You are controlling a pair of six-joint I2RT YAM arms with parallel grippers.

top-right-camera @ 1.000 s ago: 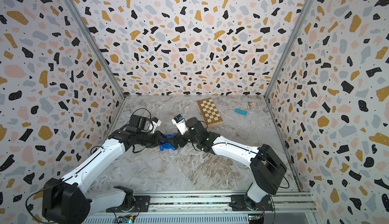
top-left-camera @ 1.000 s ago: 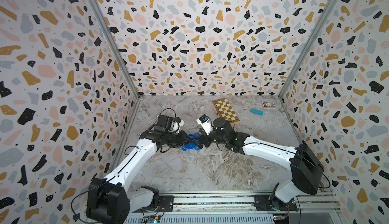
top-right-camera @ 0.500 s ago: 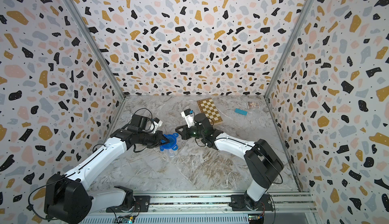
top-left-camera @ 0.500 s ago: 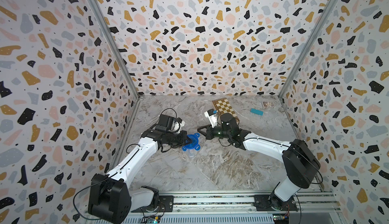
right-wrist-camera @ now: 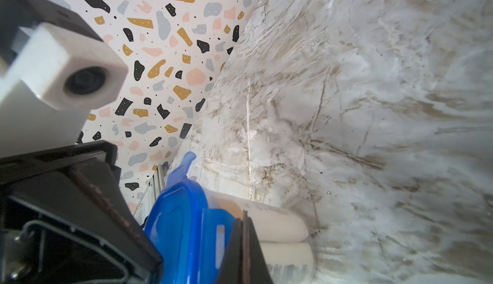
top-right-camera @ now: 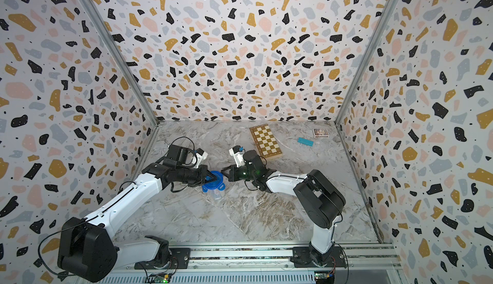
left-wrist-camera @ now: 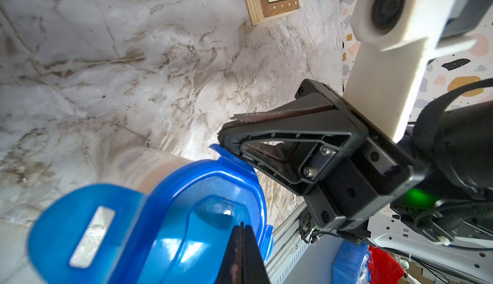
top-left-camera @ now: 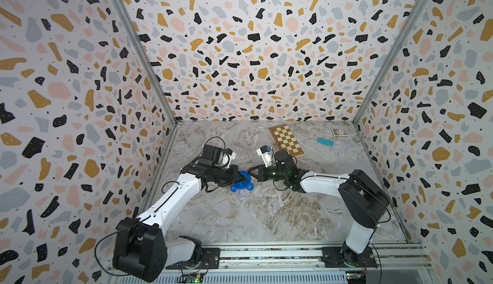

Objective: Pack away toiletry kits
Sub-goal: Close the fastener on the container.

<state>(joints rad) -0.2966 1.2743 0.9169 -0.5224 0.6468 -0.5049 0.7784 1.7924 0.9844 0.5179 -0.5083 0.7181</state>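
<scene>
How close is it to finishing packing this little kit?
Nearly there. White bottles lie inside the clear tub, and the blue lid sits on top. In hand: the left gripper and right gripper, both shut, are at the lid. To do: a lid tab sticks out sideways, apparently not latched down.

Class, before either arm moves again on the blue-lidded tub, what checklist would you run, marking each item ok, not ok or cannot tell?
1. Lid seated: ok. The blue lid sits on the clear tub.
2. Tabs latched: not ok. At least one tab sticks out.
3. Left gripper shut: ok, tips at the lid's top.
4. Right gripper shut: ok, tips at the lid's rim.
5. Kit all inside: cannot tell. White bottles show through the wall; anything else is hidden.
6. Surroundings: ok. The chessboard lies well apart from the tub.
</scene>
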